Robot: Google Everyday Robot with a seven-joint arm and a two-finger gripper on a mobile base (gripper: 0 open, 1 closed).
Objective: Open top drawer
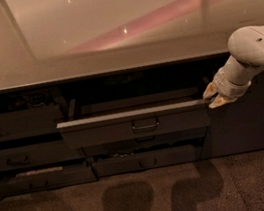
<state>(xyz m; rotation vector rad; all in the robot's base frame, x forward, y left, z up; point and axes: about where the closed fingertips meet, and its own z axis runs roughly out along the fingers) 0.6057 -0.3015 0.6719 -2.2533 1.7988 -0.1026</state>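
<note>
- Top drawer, the widest dark grey drawer with a tall flat front (101,131), sits in the middle of the cabinet, just under the long pale brown counter top (114,62).
- It sticks out part way toward the camera. So the job looks partly done, or maybe done.
- Its long side runs from left to right across the picture, and it slides toward the camera.
- The white robot arm's pale gripper (215,97) is at the right end of the drawer front, right at the top corner. It looks like it is touching there.
- The gripper is closed, but I cannot tell if it holds the corner.
- The small dark loop handle (145,124) is in the middle of the front, well off to the picture's left of the gripper. Nothing is on the handle.
- To open the drawer more, I think the pull should come straight toward the camera. A pull from one end could make the drawer twist and stick.
- Inside the drawer it is dark, and I see nothing in it.
- The low grey drawer at the bottom left (39,182) shows a pale strip on top. I cannot tell what it is.
</note>
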